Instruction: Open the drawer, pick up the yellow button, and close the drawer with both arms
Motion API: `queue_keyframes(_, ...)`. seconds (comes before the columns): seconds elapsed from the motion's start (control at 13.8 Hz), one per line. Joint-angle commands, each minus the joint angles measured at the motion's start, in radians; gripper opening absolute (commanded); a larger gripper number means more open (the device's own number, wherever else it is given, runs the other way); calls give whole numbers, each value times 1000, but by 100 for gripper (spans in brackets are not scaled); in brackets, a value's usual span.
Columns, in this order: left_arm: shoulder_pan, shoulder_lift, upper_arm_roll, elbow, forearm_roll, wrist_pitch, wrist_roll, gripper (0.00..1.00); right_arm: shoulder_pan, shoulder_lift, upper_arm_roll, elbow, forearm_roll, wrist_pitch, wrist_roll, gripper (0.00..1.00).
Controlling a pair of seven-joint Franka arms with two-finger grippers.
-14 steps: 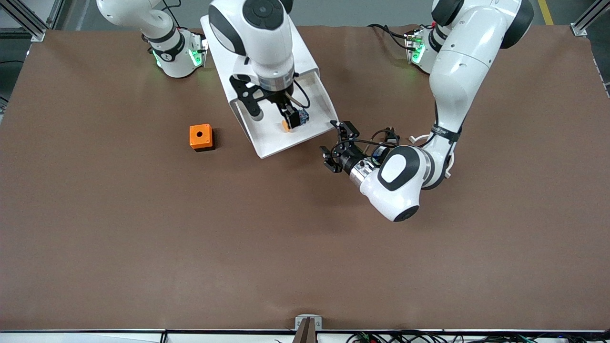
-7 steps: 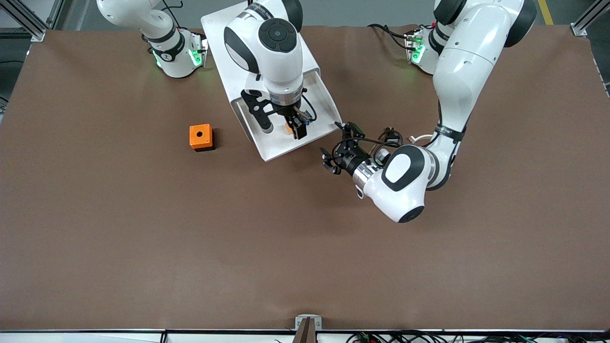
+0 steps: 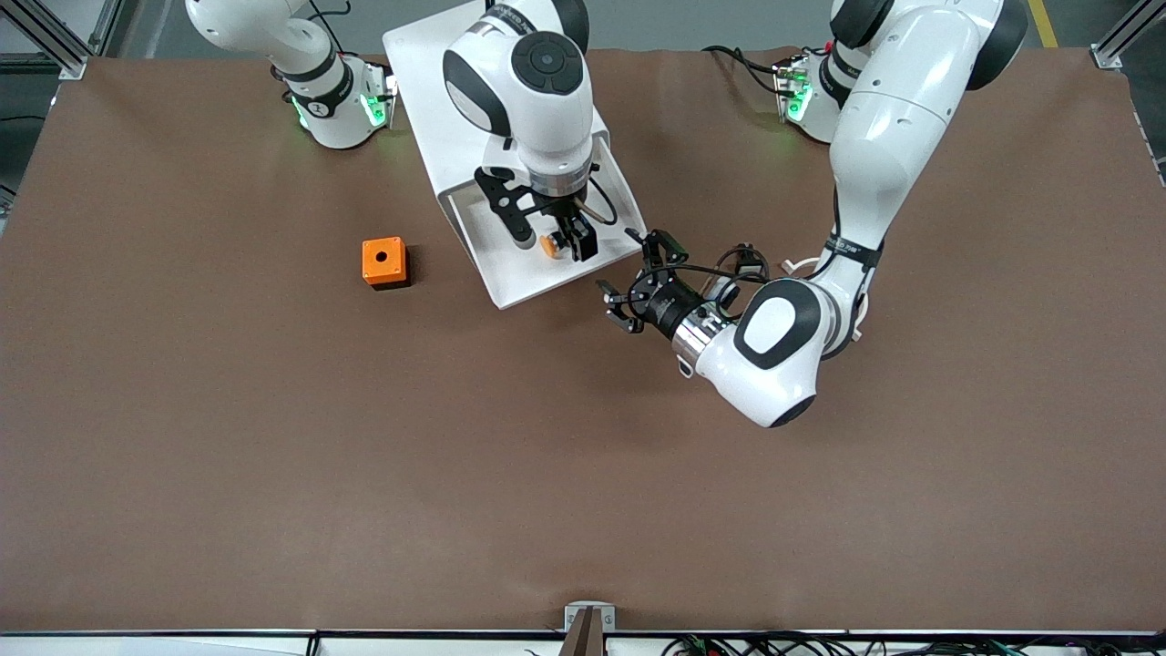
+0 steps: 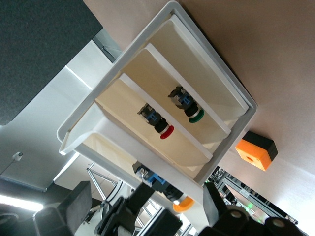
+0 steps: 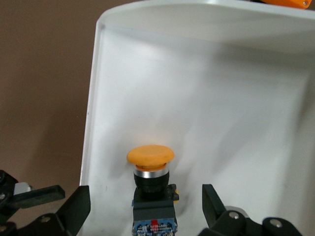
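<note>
Right claw (image 3: 557,244) shifted; one button (image 3: 549,244), one drawer (image 3: 510,273).

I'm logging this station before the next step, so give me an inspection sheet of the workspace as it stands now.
Surface: brown table, bare over most of its area.
Job's things: white drawer pulled open; orange-capped button lying in it.
Clutter: orange cube with a hole, on the table beside the drawer, toward the right arm's end. Two more buttons, red-capped and green-capped, in the cabinet's lower compartments.
Grippers: right end effector open, over the drawer, fingers on either side of the button, not closed on it. Left end effector open, empty, by the drawer's front corner.
Cables: black leads looped at the left wrist.
Surroundings: metal frame posts at the table's corners.
</note>
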Motion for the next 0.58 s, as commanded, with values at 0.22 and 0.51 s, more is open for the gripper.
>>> queue_keyframes(0.22,30,-14,8,18,14,-21,103,100,21,25,-10,31,12,0,37,100)
queue_keyframes(0.51,27,-15,28,41,193,-10,347,100,27,37,-10,32,23,-1,36,100)
